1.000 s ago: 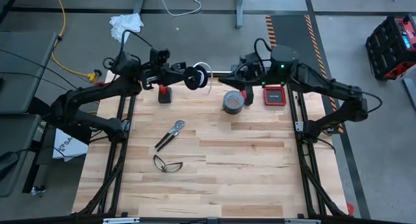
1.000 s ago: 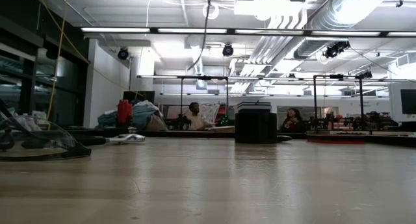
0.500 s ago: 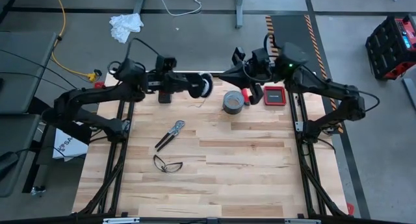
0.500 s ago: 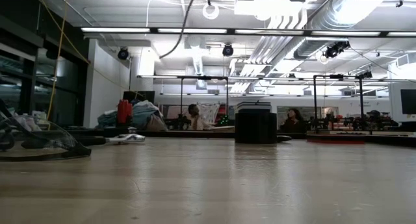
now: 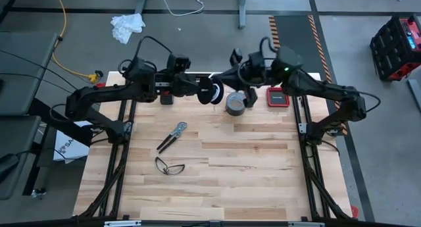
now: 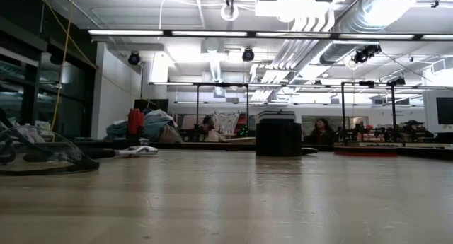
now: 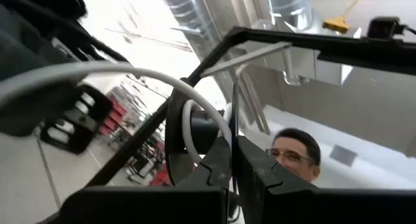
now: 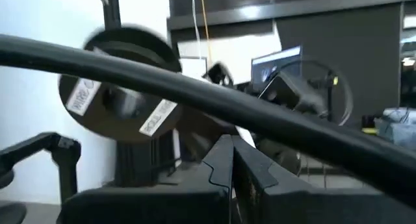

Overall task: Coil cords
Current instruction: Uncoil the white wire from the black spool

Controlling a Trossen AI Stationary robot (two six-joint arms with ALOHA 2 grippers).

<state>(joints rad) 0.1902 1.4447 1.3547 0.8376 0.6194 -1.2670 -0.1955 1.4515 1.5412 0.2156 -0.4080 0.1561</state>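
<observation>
A small black spool (image 5: 212,92) with the white cord (image 7: 195,120) wound on it hangs above the table's far middle, held by my shut left gripper (image 5: 201,90). One turn of the cord (image 7: 97,71) arcs loosely off the spool. My right gripper (image 5: 222,76) is shut and points toward the table's left, its tip close beside the spool (image 8: 120,87). No cord shows between its fingers (image 8: 221,162). My left gripper pinches the spool at its flange's rim (image 7: 209,160) between the two fingers, coming about level from the table's left. The spool is lifted clear of the table, its axis roughly level. My right gripper: I cannot tell whether it touches the cord or the spool.
A grey tape roll (image 5: 235,103) stands just below the two grippers, with a red box (image 5: 277,95) to its right. Pliers (image 5: 172,136) and safety glasses (image 5: 170,166) lie on the left middle of the wooden table (image 5: 250,174). A person shows beyond the table (image 7: 296,152).
My left gripper has carried the spool toward the table's right and a little toward its near edge, rolling somewhat, still shut on it. My right gripper has tipped its fingers upward and now stands closer to the spool.
</observation>
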